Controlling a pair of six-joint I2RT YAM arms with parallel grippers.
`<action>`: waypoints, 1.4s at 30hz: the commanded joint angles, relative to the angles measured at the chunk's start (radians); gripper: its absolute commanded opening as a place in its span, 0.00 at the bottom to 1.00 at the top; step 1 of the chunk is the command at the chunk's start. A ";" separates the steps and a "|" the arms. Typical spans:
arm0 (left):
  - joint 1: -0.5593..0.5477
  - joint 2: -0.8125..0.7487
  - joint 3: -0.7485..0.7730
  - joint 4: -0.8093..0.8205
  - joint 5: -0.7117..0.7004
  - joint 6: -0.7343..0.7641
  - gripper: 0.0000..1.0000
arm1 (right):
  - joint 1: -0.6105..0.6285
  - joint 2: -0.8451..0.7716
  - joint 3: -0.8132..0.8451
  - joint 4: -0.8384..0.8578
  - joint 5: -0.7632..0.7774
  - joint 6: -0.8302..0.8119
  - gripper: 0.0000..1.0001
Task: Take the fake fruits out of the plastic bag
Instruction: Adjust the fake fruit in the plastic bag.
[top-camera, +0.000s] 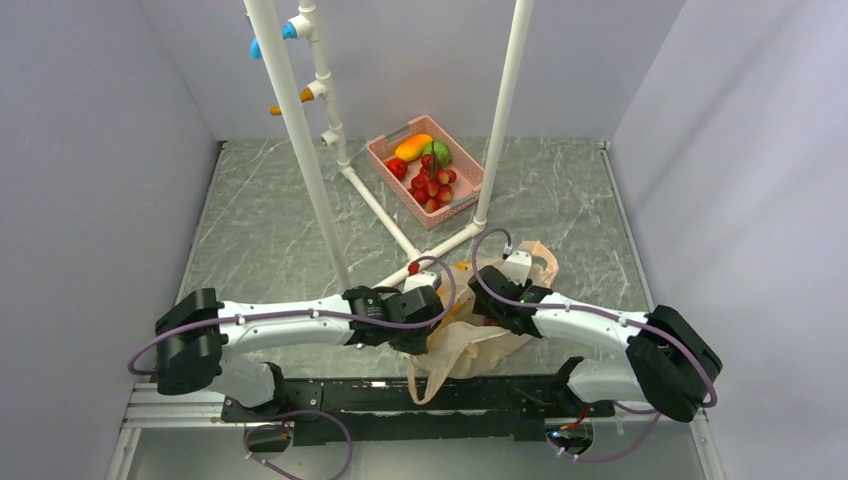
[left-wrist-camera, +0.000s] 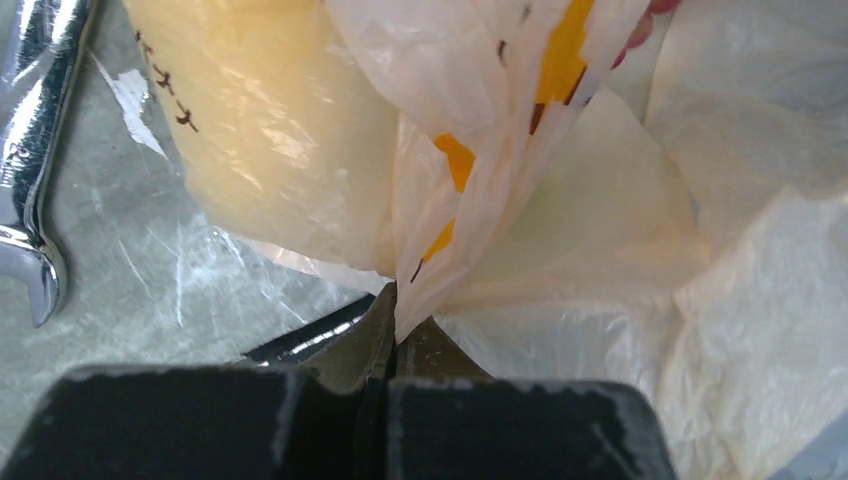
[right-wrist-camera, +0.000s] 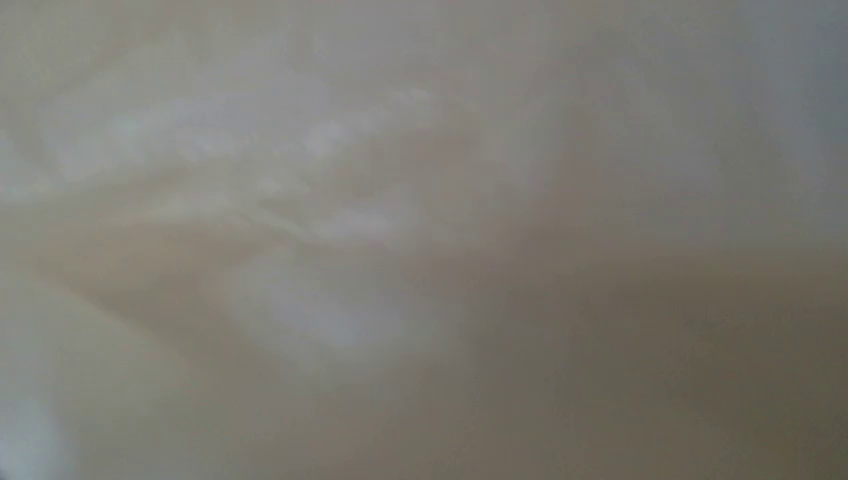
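Observation:
The peach-beige plastic bag (top-camera: 470, 345) lies crumpled at the near middle of the table, between both arms. My left gripper (top-camera: 425, 312) is at its left side. In the left wrist view it (left-wrist-camera: 398, 328) is shut on a pinched fold of the bag (left-wrist-camera: 480, 200) with orange marks. A smooth yellow fruit (left-wrist-camera: 270, 130) shows through the film, and a sliver of red fruit (left-wrist-camera: 655, 8) shows at the top. My right gripper (top-camera: 497, 300) reaches into the bag from the right. Its wrist view shows only blurred bag film (right-wrist-camera: 400, 240), and its fingers are hidden.
A pink slotted basket (top-camera: 385, 147) at the back holds an orange fruit, a green one and red ones. A white pipe frame (top-camera: 300, 130) stands in the middle, with its foot bars on the table. A shiny metal spanner (left-wrist-camera: 35, 200) lies left of the bag.

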 joint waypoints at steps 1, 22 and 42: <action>0.000 -0.073 -0.095 0.193 -0.095 0.006 0.00 | 0.017 0.015 -0.061 0.141 0.037 0.089 0.61; 0.001 0.002 0.120 0.099 -0.242 0.135 0.00 | 0.050 -0.437 0.011 0.057 -0.165 -0.311 0.11; -0.051 -0.097 -0.171 0.292 -0.207 0.088 0.00 | 0.048 -0.469 -0.084 0.200 -0.231 -0.278 0.25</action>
